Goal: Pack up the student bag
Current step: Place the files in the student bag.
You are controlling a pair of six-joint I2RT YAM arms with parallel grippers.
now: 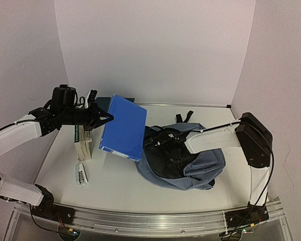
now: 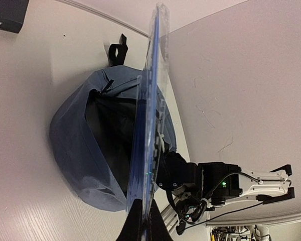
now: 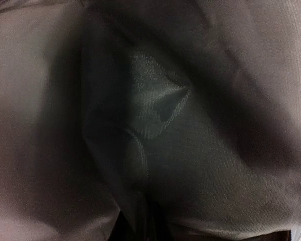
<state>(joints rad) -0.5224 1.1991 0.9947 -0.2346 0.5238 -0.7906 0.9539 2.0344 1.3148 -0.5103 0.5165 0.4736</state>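
Sprawling centre-right on white table (image 1: 115, 183): student bag (image 1: 210, 165), mouth gaping toward frame left. Blue folder (image 1: 123, 128), long axis up-down frame, hangs just left of mouth, clamped in my left gripper (image 1: 106, 118). My right gripper (image 1: 155, 141) closed on lining fold (propping mouth, I judge). Bare table below folder.
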